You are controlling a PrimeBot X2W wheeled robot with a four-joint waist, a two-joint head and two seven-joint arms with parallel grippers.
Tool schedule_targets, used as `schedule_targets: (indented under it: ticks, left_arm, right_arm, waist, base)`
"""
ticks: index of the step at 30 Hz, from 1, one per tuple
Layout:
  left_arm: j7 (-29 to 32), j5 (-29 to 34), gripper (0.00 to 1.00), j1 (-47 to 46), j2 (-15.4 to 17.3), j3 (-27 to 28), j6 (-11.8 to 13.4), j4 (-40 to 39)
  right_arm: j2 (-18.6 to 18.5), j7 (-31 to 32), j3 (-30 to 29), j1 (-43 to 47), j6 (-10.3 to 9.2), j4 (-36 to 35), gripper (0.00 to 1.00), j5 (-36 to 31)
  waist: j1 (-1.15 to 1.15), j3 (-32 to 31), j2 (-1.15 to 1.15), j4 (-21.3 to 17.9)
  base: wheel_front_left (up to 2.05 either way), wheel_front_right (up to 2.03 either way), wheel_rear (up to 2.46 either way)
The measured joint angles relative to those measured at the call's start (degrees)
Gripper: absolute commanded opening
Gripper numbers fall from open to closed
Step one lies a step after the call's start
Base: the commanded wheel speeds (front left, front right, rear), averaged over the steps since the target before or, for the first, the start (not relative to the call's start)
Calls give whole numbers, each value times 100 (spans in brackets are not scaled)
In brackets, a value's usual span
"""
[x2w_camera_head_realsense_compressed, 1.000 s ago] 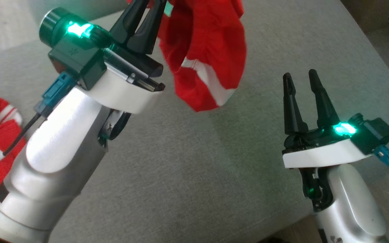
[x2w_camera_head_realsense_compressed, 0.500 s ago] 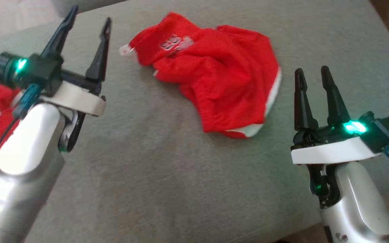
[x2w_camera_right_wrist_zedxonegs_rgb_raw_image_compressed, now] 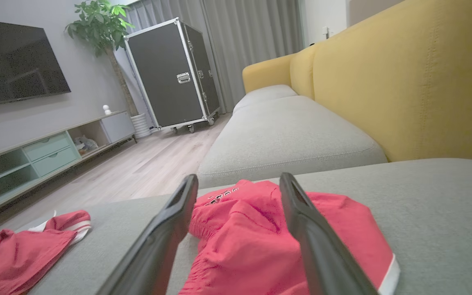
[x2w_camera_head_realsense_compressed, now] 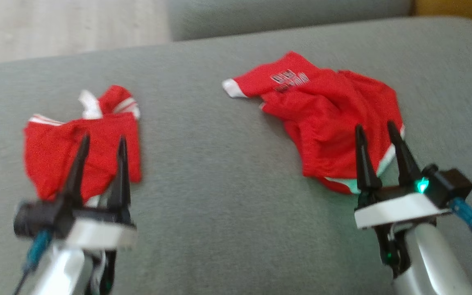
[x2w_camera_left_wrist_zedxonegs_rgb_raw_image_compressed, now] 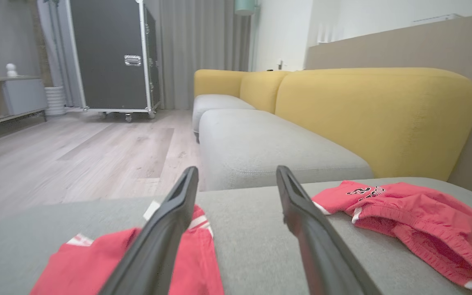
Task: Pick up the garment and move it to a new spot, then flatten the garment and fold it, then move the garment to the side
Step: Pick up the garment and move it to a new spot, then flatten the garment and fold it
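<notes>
Red garment [x2w_camera_head_realsense_compressed: 326, 119] down on the grey sofa cushion [x2w_camera_head_realsense_compressed: 219, 192], crumpled, lettering up, white trim at the edges. It lies right ahead of the right gripper [x2w_camera_head_realsense_compressed: 375, 125], whose fingertips overlap its near edge in the head view. That gripper is spread wide with nothing between its fingers; whether it touches the cloth, can't tell. Well off to its left, the left gripper [x2w_camera_head_realsense_compressed: 103, 138] is spread too and holds nothing. It points over a second red garment [x2w_camera_head_realsense_compressed: 51, 151] with white stripes, just ahead of it. The two garments lie well apart. Beyond the fingers in the right wrist view: a yellow backrest [x2w_camera_right_wrist_zedxonegs_rgb_raw_image_compressed: 404, 82] and a black wheeled case [x2w_camera_right_wrist_zedxonegs_rgb_raw_image_compressed: 170, 73].
</notes>
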Motion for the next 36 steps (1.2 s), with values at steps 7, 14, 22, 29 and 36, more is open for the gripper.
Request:
schedule_targets:
  ticks: [7,14,22,29,36]
  left_arm:
    - [0,147,100,1089,-476,550,-13,-491]
    - [-1,477,100,1140,-688,771,-320,-580]
    - [-1,698,100,1105,-1013,854,-622,-423]
    - [-1,823,100,898,-1227,886,-871,-253]
    - [-1,1015,100,872,-1373,948,-1010,-122]
  right_arm:
    - [1,0,-21,282,0,201,100,-162]
    - [2,0,-13,330,0,270,100,-348]
    - [0,232,-12,-152,0,1923,100,-645]
    - [-2,479,1,-943,0,3043,100,-689]
    - [-47,453,175,-1354,0,3838,0,-437]
  waist:
    - [-1,-399,0,466]
    - [1,-404,0,639]
    - [1,-203,0,827]
    - [2,-64,0,1081]
    - [2,-4,0,1246]
  base:
    - [0,0,0]
    - [0,0,0]
    - [0,0,0]
    - [0,0,0]
    - [0,0,0]
